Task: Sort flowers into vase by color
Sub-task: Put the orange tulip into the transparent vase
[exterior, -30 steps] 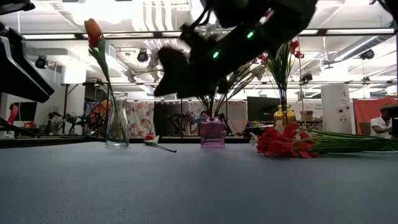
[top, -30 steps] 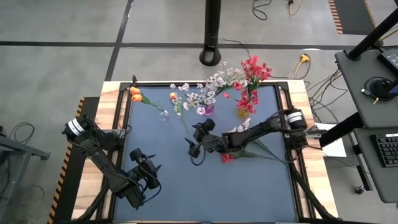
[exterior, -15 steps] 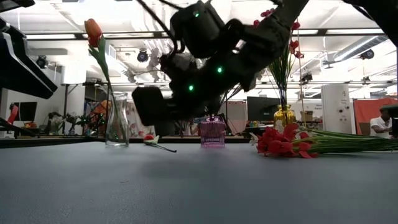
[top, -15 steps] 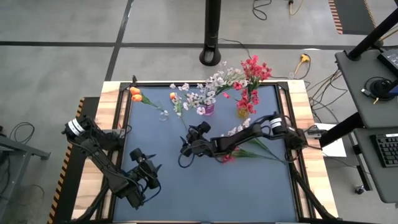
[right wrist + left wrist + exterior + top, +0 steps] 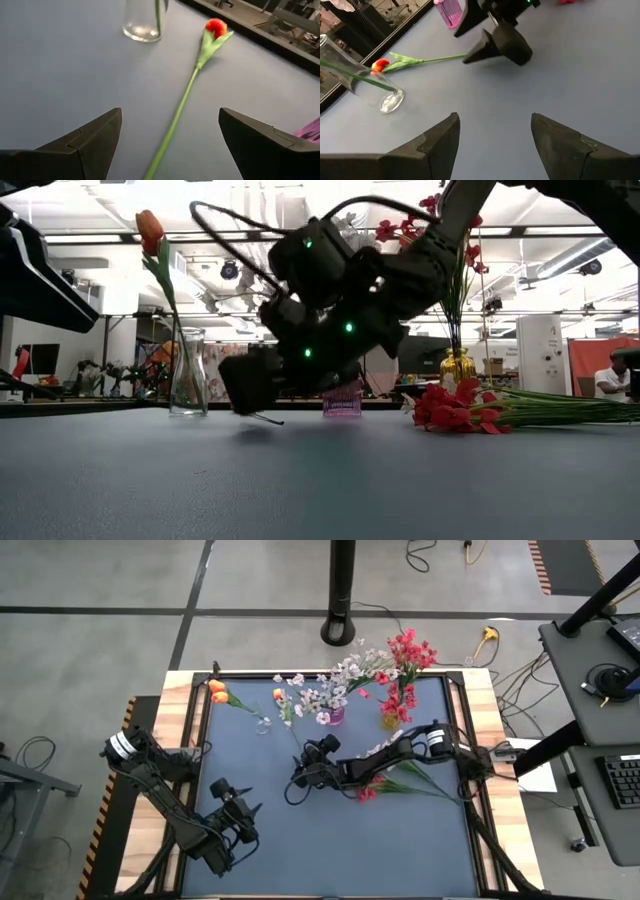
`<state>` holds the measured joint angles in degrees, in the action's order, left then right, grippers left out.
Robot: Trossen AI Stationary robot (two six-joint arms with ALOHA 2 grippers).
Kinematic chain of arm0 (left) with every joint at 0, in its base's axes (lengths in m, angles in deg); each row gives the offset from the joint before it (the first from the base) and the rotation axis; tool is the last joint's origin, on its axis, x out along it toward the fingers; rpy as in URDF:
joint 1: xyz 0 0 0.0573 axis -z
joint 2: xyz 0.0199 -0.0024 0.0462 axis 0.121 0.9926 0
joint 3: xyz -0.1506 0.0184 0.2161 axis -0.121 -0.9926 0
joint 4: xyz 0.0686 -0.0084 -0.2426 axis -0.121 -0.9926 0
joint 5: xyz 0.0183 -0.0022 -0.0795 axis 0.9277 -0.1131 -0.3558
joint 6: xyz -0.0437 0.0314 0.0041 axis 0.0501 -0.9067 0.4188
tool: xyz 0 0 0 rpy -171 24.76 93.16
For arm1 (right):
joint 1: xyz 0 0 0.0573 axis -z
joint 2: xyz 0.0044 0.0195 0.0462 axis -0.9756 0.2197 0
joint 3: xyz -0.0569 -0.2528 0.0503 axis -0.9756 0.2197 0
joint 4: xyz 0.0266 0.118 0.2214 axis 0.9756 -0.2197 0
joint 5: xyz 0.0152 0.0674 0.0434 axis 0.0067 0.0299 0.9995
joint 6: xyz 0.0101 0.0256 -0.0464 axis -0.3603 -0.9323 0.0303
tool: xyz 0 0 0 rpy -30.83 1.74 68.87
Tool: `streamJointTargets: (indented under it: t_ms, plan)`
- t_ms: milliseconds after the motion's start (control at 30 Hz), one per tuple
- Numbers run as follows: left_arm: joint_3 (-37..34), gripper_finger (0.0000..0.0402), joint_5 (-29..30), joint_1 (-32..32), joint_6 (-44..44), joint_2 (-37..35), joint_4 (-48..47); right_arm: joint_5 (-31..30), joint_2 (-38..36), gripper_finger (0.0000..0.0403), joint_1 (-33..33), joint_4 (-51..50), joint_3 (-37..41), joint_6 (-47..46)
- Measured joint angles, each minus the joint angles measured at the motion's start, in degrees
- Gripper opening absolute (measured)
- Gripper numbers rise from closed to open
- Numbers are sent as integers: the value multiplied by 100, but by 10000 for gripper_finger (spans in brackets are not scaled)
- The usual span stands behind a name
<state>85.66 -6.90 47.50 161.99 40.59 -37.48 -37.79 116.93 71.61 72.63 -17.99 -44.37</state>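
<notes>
A loose orange tulip [image 5: 279, 696] lies flat on the table, its green stem [image 5: 175, 122] running toward the table's middle. My right gripper [image 5: 297, 780] is open and low over the stem's free end. In the right wrist view its fingers stand on either side of the stem, apart from it. In the low view the right gripper [image 5: 248, 388] hangs just above the mat. A clear glass vase [image 5: 262, 725] holds two orange tulips [image 5: 217, 692]. My left gripper [image 5: 246, 822] waits open near the table's near-left corner.
A pink vase [image 5: 335, 716] holds white sprays and a gold vase [image 5: 389, 721] holds red blossoms, both near the far edge. A red spray [image 5: 367, 792] lies on the mat under my right arm, its stem toward the right edge. Bare mat [image 5: 330, 850] spreads along the near side.
My right gripper has moved toward the table's left and come down, from above the mat's middle to just over the free end of the lying tulip's stem. Its fingers have tipped down toward the table. The flowers and vases have stayed in place.
</notes>
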Motion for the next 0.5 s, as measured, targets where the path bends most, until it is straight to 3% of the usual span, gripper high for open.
streamJointTargets:
  t_ms: [300,500]
  plan:
    - [0,227,6,-2,0,0,2,150,163,322,11,5,-7,-337]
    - [0,227,16,-2,0,0,0,626,156,261,113,-73,3,-850]
